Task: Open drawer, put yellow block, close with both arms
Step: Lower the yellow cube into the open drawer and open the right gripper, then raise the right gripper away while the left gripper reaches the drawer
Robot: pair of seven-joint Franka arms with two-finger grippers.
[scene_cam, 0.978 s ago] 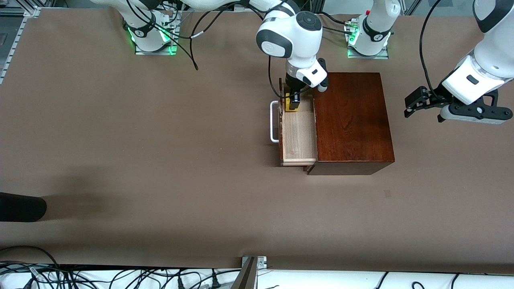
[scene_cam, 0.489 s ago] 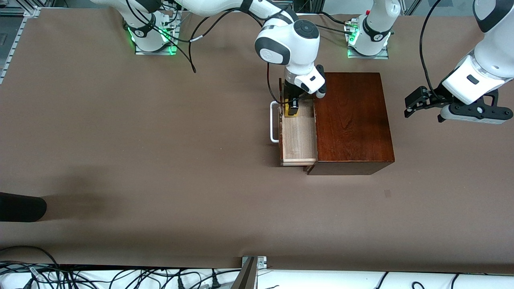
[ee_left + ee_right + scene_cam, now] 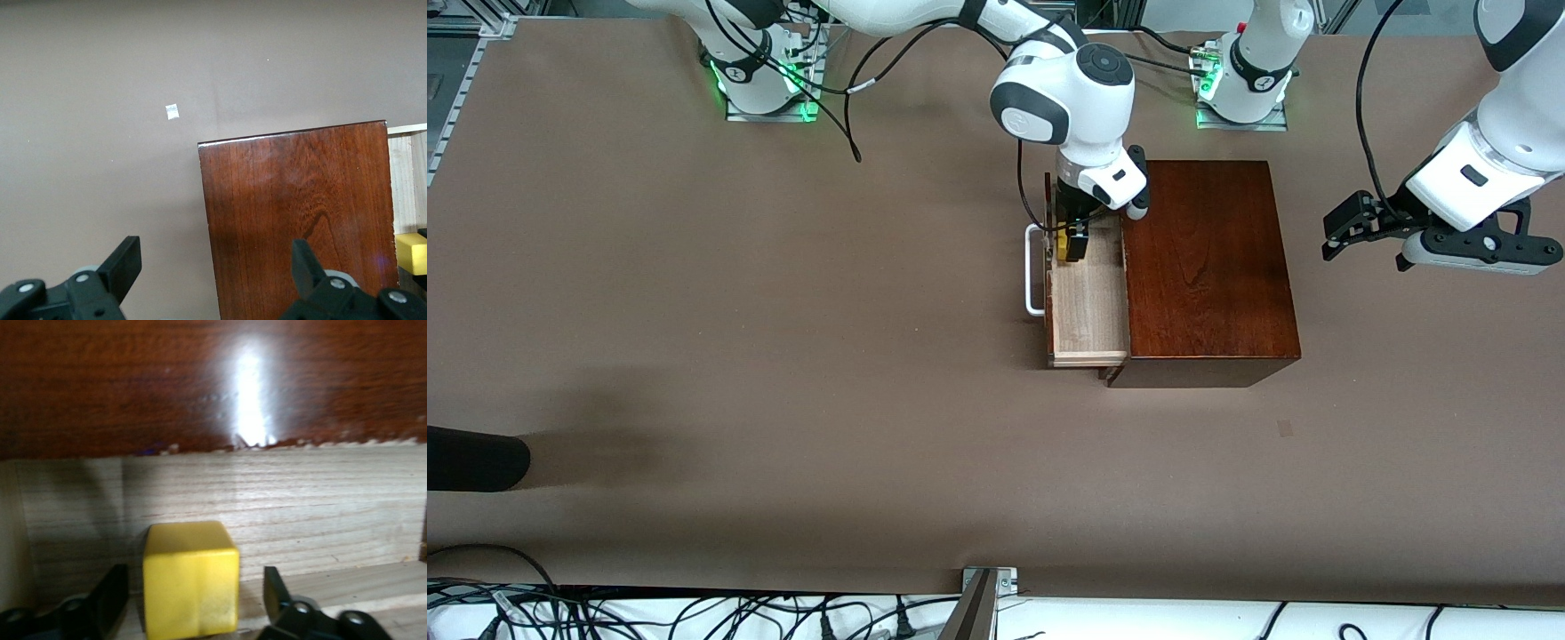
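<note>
The drawer [image 3: 1085, 311] of the dark reddish-brown box [image 3: 1205, 267] stands pulled out toward the right arm's end, its white handle [image 3: 1034, 271] on the front. My right gripper [image 3: 1073, 242] is down inside the drawer, at the part farthest from the front camera. The yellow block [image 3: 190, 580] rests on the pale drawer floor between its open fingers, with a gap on each side. Only a sliver of the block [image 3: 1062, 252] shows in the front view. My left gripper [image 3: 1332, 240] is open and empty, held in the air beside the box [image 3: 293, 213] at the left arm's end, waiting.
A small patch [image 3: 1284, 428] marks the brown table nearer the front camera than the box. A dark object [image 3: 471, 458] reaches in at the right arm's end. Cables [image 3: 694, 613] lie along the near edge.
My right gripper has opened wider in the drawer around the yellow block, which now shows less in the front view. The left arm has not moved.
</note>
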